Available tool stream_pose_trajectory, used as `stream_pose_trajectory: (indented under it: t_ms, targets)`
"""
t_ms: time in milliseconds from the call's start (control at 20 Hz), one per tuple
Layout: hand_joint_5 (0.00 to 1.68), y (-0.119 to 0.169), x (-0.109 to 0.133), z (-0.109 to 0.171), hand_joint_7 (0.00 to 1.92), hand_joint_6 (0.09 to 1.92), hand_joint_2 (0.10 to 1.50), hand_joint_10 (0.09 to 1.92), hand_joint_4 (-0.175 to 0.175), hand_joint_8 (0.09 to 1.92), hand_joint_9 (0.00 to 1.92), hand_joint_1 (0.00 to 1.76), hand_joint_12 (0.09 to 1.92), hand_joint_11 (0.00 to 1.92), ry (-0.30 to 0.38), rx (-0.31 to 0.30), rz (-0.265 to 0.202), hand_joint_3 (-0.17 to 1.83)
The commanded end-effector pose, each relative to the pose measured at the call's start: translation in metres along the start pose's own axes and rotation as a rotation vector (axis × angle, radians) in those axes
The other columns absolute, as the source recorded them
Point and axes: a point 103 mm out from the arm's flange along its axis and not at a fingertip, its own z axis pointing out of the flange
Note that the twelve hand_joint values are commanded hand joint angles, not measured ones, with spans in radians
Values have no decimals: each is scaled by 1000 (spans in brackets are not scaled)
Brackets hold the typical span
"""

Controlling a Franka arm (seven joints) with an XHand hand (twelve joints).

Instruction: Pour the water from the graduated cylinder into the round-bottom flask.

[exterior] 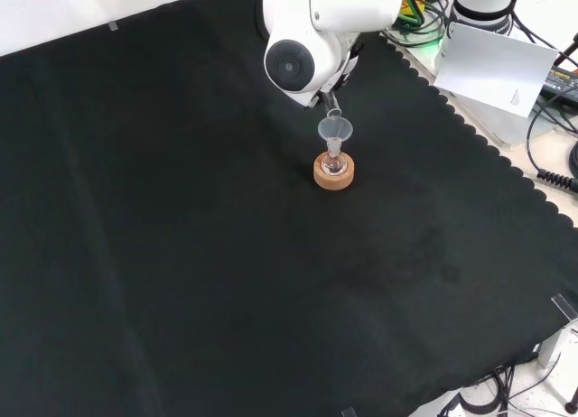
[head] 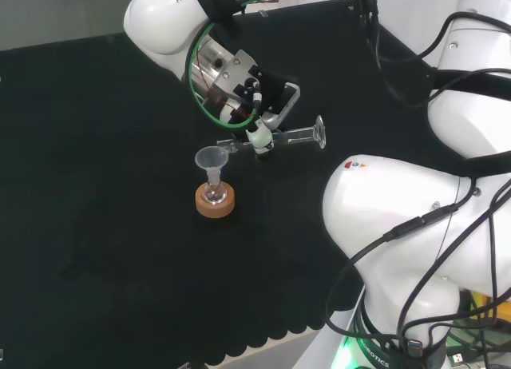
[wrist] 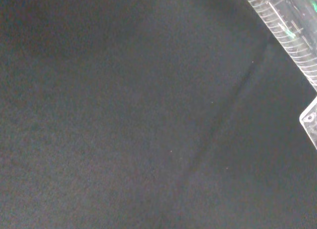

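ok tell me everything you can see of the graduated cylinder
The clear graduated cylinder lies almost level in the air, held around its middle by the black and white hand. Its flat foot points right in the head view; its mouth reaches over the clear funnel in the round-bottom flask. Printed scale marks show in the wrist view.

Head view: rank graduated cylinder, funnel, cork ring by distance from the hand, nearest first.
1. Graduated cylinder: held in the hand, lying near level, its mouth over the funnel.
2. Funnel: down-left of the hand, seated in the flask's neck.
3. Cork ring: lowest, under the flask.
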Motion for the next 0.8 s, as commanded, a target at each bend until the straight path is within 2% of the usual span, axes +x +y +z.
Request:
stream_pose_trajectory:
  t_ms: [50, 800]
  targets:
    - [976, -2, 0, -2, 1008, 1012, 1111, 100, -175, 989, 1399, 1262, 761, 1201, -7, 3, 6, 1]
    - [975, -2, 3, -6, 1007, 1013, 1111, 94, -175, 991, 1401, 1261, 759, 1200, -19, 6, 13, 1]
